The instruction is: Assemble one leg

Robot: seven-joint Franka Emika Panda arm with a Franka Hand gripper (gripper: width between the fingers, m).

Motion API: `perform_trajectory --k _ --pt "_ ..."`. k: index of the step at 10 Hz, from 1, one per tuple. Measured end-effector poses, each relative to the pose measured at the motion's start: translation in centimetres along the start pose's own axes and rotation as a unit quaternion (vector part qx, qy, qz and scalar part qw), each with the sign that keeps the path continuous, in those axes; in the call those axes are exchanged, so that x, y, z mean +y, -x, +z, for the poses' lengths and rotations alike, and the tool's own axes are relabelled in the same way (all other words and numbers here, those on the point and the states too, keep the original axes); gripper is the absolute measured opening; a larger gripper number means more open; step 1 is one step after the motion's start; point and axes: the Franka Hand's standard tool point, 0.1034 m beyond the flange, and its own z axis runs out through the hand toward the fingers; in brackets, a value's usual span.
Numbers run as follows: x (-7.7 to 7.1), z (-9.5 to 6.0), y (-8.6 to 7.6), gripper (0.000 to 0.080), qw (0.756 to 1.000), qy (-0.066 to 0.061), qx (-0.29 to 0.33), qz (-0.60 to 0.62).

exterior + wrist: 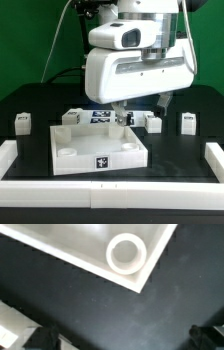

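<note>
The leg nearest the gripper lies on the table, just to the exterior view's right of it, by the tray-like part's far corner. Its fingers are spread wide, holding nothing.

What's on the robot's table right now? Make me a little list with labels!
big part: large white square plastic tray-like part, in the middle of the black table
small parts: four small white chunky plastic legs with black-and-white tags, all loose: two at the exterior view's left, two at its right
tool: open, holding nothing, above bare table
near the tool: the tray-like part's round corner socket, empty
legs fitted: none yet
</note>
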Motion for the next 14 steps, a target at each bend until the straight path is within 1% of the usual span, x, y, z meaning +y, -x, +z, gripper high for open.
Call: perform_trajectory --k 9,10,11,12,13,14 --pt "0.0 0.1 0.1 0.065 1.0 0.0 0.0 -0.004" --pt "0.0 0.5 0.9 0.065 0.998 0.007 0.013 -0.068" --pt "-0.1 1.0 2.7 0.065 0.992 0.011 0.018 -0.121" --pt "-0.2 1.3 4.1 0.065 0.987 0.008 0.013 -0.16" --pt "-0.1 1.5 4.8 0.065 0.979 0.007 0.01 -0.202" --pt "0.1 1.7 5.3 0.065 0.977 0.004 0.008 -0.215"
